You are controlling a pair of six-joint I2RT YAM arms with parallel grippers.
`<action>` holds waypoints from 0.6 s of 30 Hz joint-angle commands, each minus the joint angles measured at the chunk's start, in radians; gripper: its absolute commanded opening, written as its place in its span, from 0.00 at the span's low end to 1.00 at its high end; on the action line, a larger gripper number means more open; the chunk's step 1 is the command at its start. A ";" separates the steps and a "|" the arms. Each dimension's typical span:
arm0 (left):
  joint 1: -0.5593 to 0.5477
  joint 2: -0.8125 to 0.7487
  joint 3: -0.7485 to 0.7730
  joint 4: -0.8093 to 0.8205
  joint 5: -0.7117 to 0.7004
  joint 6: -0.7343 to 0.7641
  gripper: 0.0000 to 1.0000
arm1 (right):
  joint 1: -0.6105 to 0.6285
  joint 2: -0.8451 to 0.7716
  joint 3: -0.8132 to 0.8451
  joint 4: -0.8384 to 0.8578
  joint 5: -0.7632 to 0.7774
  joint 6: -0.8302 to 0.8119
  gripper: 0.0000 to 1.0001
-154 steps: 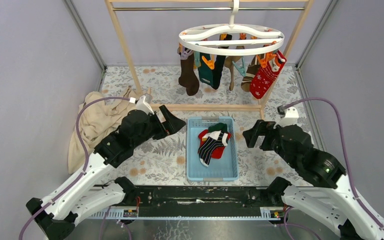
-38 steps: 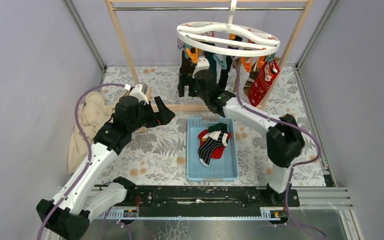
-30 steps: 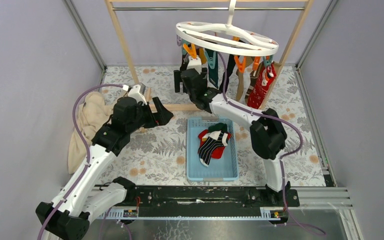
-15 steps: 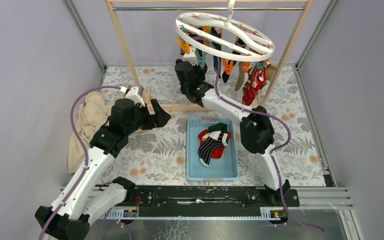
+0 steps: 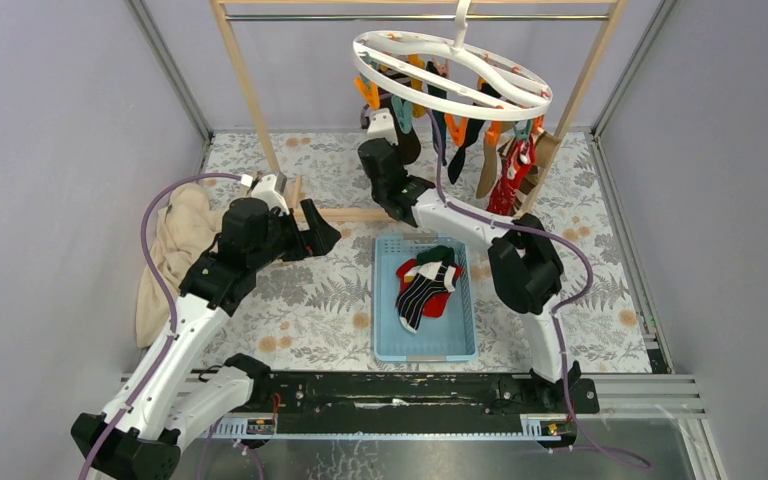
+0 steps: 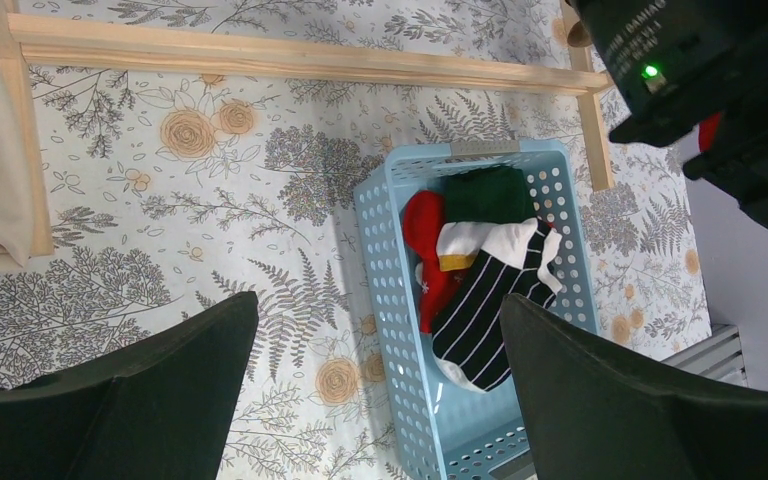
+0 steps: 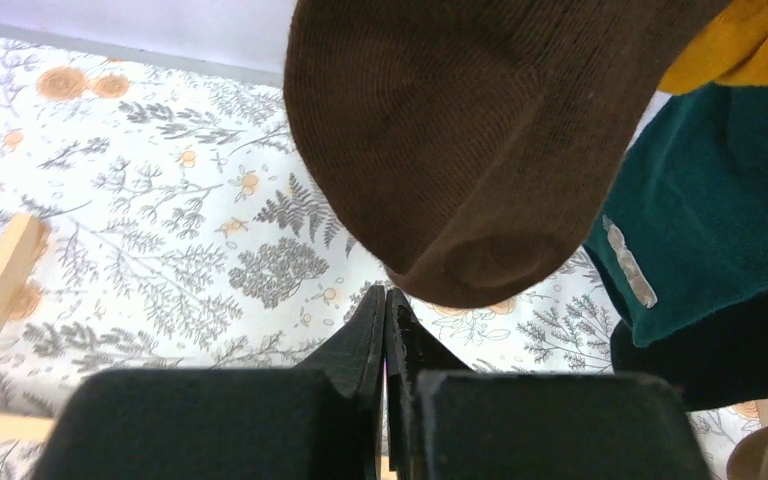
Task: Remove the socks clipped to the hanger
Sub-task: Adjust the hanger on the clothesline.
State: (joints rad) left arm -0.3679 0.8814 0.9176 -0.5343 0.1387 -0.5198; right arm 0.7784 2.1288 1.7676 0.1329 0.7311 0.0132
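Socks [image 5: 508,182] still hang on the hanger [image 5: 457,55], now tipped, by the table's back edge. The right gripper [image 7: 385,297] has dropped a little. It is pressed together on nothing, just under the brown sock [image 7: 460,150], so I think it must grab again. The left gripper [image 6: 378,322] is spread wide.

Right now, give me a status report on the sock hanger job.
Left claw open, empty, near the light blue plastic basket. Right claw shut at toe of brown knit sock; grip unclear. Round white plastic hanger tilted, several socks clipped.

Lilac walls [image 5: 60,120], floral tabletop [image 5: 310,320]
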 commanded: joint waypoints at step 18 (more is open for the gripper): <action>0.011 -0.045 0.003 -0.011 -0.003 -0.004 0.99 | 0.145 -0.282 -0.302 0.112 0.144 -0.172 0.75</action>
State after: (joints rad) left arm -0.3645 0.8562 0.9176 -0.5385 0.1383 -0.5209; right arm 0.9131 1.8179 1.4540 0.1780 0.6956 -0.0399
